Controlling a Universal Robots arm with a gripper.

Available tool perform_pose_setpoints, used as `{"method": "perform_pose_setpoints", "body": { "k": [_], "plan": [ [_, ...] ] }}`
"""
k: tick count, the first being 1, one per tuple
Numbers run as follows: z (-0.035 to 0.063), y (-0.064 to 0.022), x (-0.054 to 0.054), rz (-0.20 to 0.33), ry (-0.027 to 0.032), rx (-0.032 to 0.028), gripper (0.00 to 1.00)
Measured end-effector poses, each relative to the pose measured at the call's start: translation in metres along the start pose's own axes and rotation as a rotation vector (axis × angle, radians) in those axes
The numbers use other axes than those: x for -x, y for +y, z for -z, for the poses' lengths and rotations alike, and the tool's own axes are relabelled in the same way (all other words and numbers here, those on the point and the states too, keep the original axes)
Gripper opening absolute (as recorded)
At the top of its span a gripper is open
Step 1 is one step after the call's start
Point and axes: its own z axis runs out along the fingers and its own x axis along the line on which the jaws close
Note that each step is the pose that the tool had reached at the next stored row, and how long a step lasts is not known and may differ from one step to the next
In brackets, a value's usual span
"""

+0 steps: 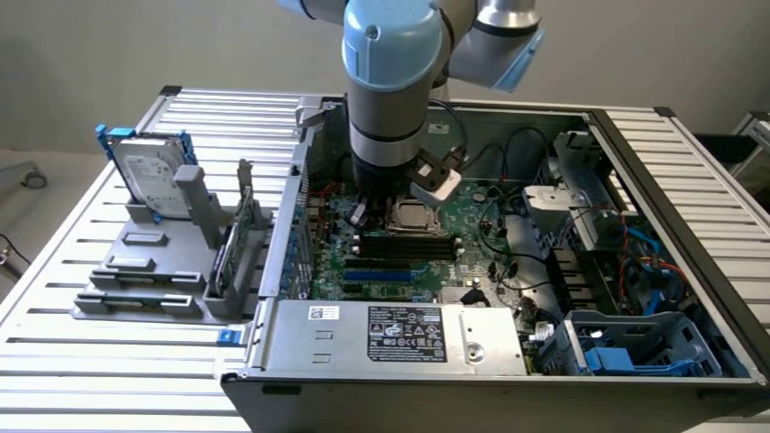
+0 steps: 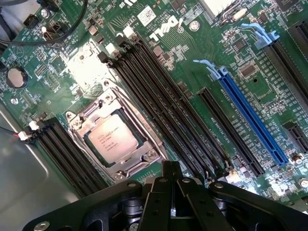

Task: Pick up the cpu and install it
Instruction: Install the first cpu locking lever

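Table [image 1: 108, 361]: a slatted metal top that carries the open computer case and, toward the exterior view's left, a grey parts holder.
Computer case [image 1: 673, 162]: lies open on its side; inside are the green motherboard, a power supply along the near wall, drive bays with blue plastic parts and loose black cables toward the exterior view's right.
Power supply [image 1: 398, 334]: a pale metal box with a black label, set along the near edge of the case.
Motherboard [image 2: 192, 53]: green board with rows of long black memory slots, one long blue expansion slot [image 2: 252, 120] and further black slots beside it.
Parts holder [image 1: 157, 271]: grey stand outside the case; a hard drive [image 1: 151, 171] with a blue bracket stands upright in its far end, and a green card stands on edge in a slot nearer the case.
Socket [image 2: 115, 139]: a square metal frame on the motherboard, between two banks of memory slots.
Cpu [image 2: 114, 140]: a small flat square chip with a pale silver-grey top and faint printing; it lies flat inside the socket frame, apart from the gripper.
Gripper [image 2: 171, 175]: black fingers clenched together with nothing between them, hovering just beside the socket, over the memory slots.
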Motion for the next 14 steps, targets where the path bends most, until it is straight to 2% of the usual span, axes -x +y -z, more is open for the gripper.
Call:
{"method": "perform_pose_setpoints", "body": {
  "k": [14],
  "plan": [
    [-0.0095, -0.0014, -0.0013, -0.007, -0.0005, 0.0047, 0.11]
  ]
}}
